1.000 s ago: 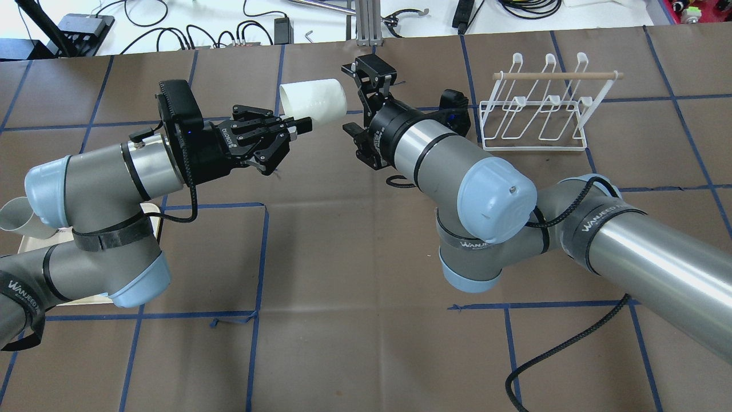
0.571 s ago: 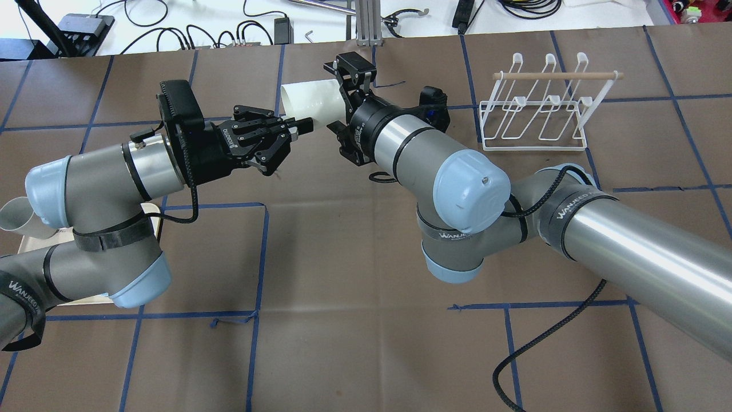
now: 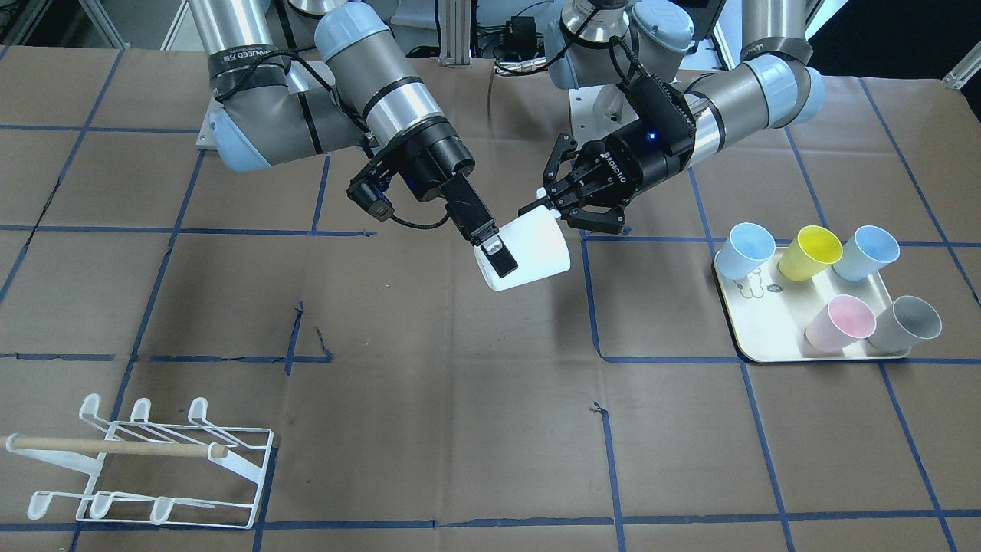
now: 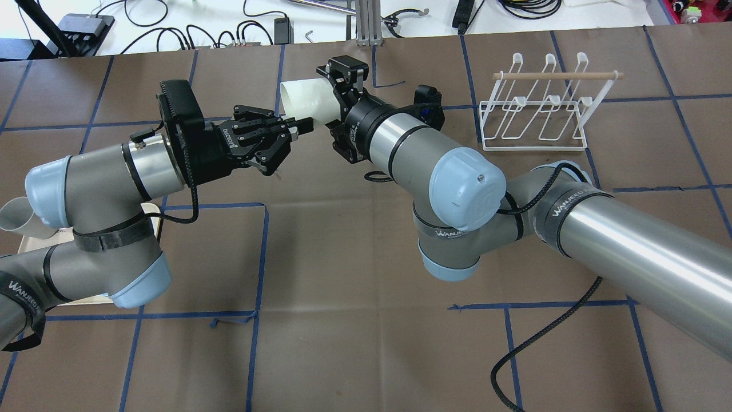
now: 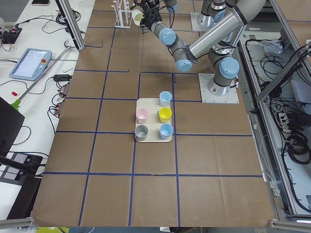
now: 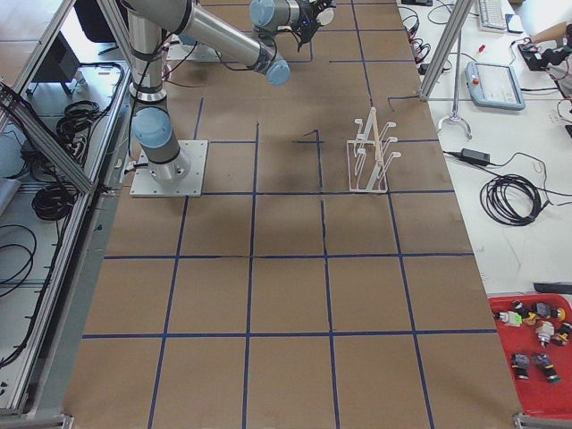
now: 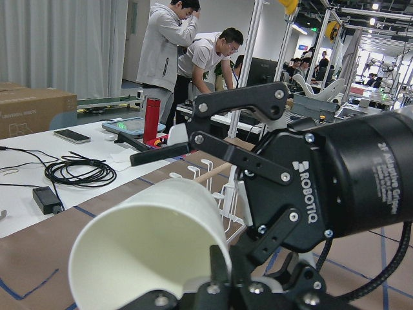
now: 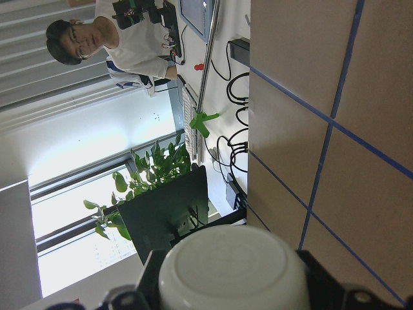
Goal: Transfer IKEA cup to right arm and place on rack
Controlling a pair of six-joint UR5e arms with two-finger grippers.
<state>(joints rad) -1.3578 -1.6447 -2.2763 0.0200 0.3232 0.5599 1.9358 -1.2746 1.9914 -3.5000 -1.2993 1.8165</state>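
- two grippers meet at the white cup [image 3: 533,249], held in mid-air over the table's middle.
- left gripper [image 3: 546,208] pinches its rim; right gripper [image 3: 497,259] straddles the base end, clamped or not i cannot tell.
- handover unfinished; placing on the rack [image 3: 115,445] not yet done.

Brown table cover [image 4: 343,355], blue tape [image 4: 261,257] grid. White bench [image 4: 606,14] beyond. Grey curtain [image 7: 58,39]; plant [image 8: 155,174] by bright window [image 8: 71,200].

Overhead, the right arm [image 4: 412,149] hides a little of the white cup [image 4: 303,98]; the left arm [image 4: 103,189] covers most of the tray [image 4: 31,245]
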